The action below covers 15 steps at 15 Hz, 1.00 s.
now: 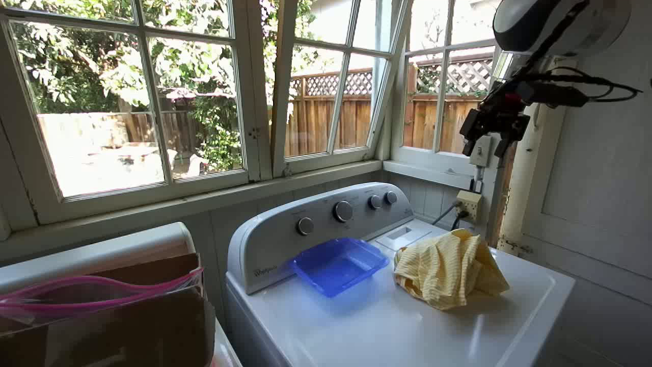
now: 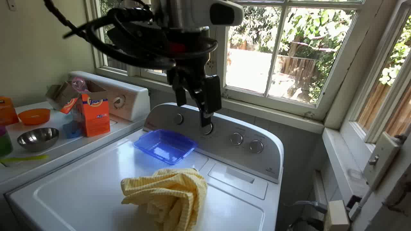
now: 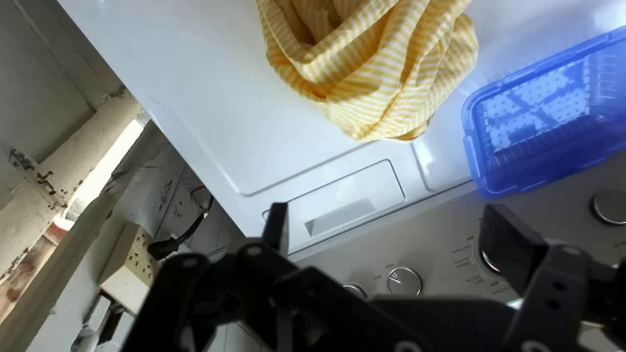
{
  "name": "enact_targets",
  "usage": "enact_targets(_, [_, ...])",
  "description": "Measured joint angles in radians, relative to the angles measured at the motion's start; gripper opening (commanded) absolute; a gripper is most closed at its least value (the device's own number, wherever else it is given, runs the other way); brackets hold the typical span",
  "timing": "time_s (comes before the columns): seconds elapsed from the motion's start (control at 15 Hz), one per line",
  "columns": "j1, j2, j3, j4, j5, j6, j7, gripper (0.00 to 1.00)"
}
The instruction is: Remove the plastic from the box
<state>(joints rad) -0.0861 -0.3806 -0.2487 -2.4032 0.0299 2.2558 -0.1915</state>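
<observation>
A cardboard box stands on the white appliance beside the dryer. In an exterior view it is an orange Tide box [image 2: 96,117] with open flaps, and in an exterior view its brown side [image 1: 112,331] fills the lower left corner. A clear plastic bag with a pink seal [image 1: 107,302] sticks out of the box top. It also shows as a pink crumpled piece of plastic [image 2: 79,84]. My gripper [image 1: 485,145] is open and empty, high above the dryer and well apart from the box. In the wrist view the fingers [image 3: 386,220] are wide apart. Box and plastic are outside the wrist view.
A blue plastic basket [image 2: 165,146] and a crumpled yellow cloth [image 2: 173,195] lie on the white dryer [image 2: 80,192]. The control panel [image 1: 275,234] rises behind them, below the windows. A metal bowl [image 2: 38,139] and an orange bowl [image 2: 34,116] stand near the box.
</observation>
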Motion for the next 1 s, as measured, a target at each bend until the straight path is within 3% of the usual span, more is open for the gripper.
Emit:
enact_targets(0.53, [0.009, 0.000, 0.016, -0.002, 0.021, 0.000, -0.014, 1.00])
enact_targets(1.0, [0.203, 0.016, 0.152, -0.041, 0.182, -0.002, -0.148, 1.00])
